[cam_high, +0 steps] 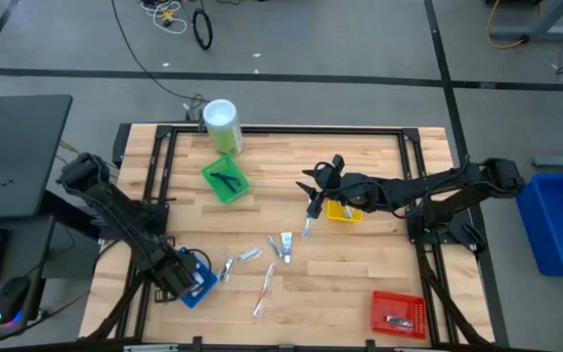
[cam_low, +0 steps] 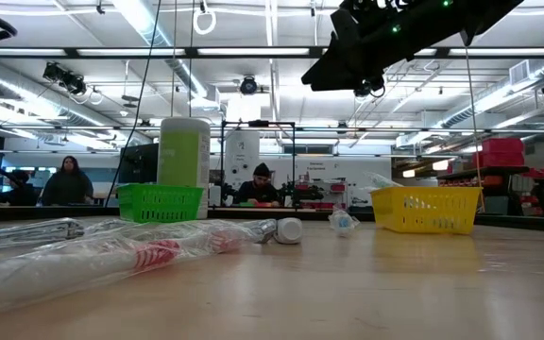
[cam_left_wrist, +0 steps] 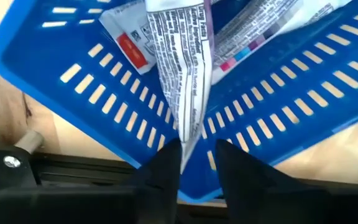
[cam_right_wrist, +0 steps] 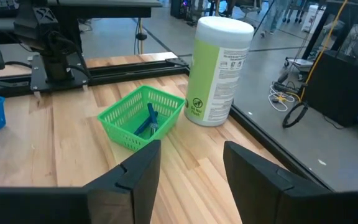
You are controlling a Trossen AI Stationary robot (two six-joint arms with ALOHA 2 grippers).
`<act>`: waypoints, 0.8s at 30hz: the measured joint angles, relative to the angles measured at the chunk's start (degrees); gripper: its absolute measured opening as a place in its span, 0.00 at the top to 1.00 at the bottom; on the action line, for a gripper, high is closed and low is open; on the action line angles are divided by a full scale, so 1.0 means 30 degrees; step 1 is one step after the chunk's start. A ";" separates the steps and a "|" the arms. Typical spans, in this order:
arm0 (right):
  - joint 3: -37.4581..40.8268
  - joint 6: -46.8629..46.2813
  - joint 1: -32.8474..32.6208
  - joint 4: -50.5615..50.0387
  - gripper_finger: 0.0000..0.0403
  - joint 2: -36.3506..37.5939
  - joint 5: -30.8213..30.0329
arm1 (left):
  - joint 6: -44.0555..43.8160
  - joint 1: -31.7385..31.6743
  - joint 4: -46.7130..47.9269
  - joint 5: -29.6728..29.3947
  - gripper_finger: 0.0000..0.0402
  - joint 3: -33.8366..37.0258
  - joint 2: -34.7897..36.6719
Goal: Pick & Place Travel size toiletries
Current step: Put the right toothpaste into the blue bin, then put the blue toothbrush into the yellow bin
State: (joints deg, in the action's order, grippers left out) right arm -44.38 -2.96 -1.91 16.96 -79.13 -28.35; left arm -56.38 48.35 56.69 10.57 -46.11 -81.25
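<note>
Left gripper (cam_left_wrist: 191, 158) at table's 7 o'clock, fingers narrowly apart around tube (cam_left_wrist: 182, 74) over blue tray (cam_left_wrist: 278, 143) | part fully, lift straight | right gripper (cam_right_wrist: 188, 168) wide, empty, at 2 o'clock

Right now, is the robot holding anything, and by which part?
Nothing, it seems. The left gripper stands open, a white tube ending between its fingers, over the blue tray. The right gripper is open, empty.
</note>
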 joint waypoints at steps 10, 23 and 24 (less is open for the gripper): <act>0.0000 0.0000 0.0004 -0.0003 0.54 0.0000 0.0003 | 0.1175 -0.0697 0.0420 0.0877 0.59 -0.1570 0.0588; 0.0000 -0.0568 0.0003 -0.0077 0.51 0.0000 0.0088 | 0.1225 -0.1082 0.1092 -1.9342 0.62 -0.7194 0.0603; 0.0000 -0.0576 0.0007 -0.0135 0.50 0.0000 0.0329 | 0.0768 -0.1316 0.0547 -2.0272 0.62 -0.7270 0.0603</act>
State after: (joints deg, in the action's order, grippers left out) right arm -44.38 -4.69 -1.89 16.55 -79.13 -27.36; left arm -54.08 44.40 58.33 -50.24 -67.92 -79.44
